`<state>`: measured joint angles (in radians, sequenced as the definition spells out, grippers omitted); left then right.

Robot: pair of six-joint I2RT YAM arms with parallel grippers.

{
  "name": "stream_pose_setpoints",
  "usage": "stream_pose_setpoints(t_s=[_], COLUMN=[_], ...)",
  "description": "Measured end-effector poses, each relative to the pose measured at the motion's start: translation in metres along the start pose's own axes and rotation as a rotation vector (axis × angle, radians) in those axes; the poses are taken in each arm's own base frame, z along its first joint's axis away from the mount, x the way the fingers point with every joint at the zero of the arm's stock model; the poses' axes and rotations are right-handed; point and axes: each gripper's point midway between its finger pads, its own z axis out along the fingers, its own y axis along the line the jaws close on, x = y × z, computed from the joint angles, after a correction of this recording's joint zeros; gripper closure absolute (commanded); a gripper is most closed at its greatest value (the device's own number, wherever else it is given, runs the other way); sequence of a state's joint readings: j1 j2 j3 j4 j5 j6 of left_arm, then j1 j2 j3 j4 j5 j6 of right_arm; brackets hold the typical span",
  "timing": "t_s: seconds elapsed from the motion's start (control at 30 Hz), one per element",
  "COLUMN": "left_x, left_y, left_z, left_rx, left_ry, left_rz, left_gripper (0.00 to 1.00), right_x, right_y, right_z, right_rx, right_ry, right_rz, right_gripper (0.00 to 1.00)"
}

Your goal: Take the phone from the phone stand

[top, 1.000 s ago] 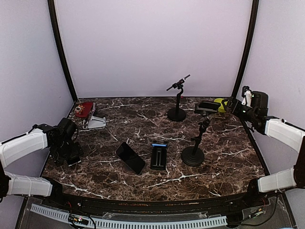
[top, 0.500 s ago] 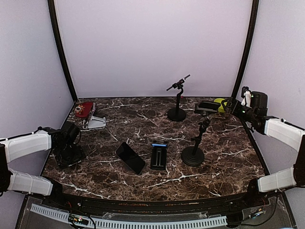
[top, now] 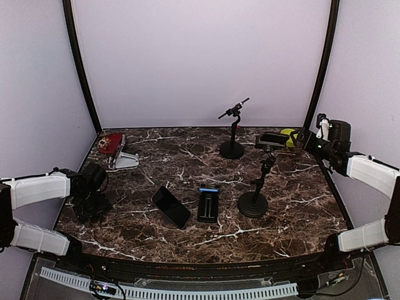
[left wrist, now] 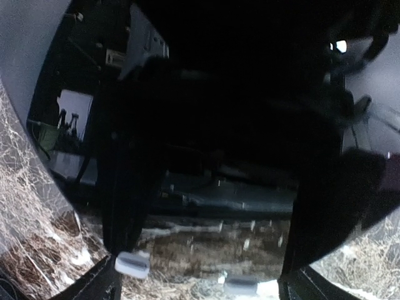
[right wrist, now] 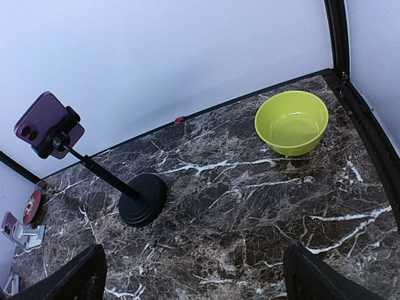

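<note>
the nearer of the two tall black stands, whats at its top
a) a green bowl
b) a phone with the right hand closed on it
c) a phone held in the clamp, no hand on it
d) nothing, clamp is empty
c: the phone sits clamped at the top of the stand, while the right hand is open and well short of it.
</note>
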<state>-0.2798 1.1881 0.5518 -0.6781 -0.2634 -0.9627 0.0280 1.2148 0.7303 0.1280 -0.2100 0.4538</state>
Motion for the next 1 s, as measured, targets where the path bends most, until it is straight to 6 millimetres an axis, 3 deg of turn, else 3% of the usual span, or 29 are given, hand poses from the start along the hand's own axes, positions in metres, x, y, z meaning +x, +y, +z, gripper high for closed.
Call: stream_pose_setpoints(t_s=[0.33,0.67,1.0], left_x=[-0.003,0.004,-0.002], left_y=[-0.001,-0.006,-0.008], left_z=[0.006,-0.007,-0.016], left_rx=[0.019,0.118,0.166], left_ry=[-0.04,-0.133,-0.226], left_rz=[0.01,0.078,0.084], left_gripper=[0.13,0.11,0.1], right_x=[0.0,0.001,0.001], right_y=[-0.001,0.001,0.002], right_z=[0.0,0.001,0.001], right_rx=[-0.001,-0.018,-0.028], right_ry=[-0.001,0.008,0.011], right_rz=[0.001,0.002,0.005], right_gripper=[0.01,0.01,0.01])
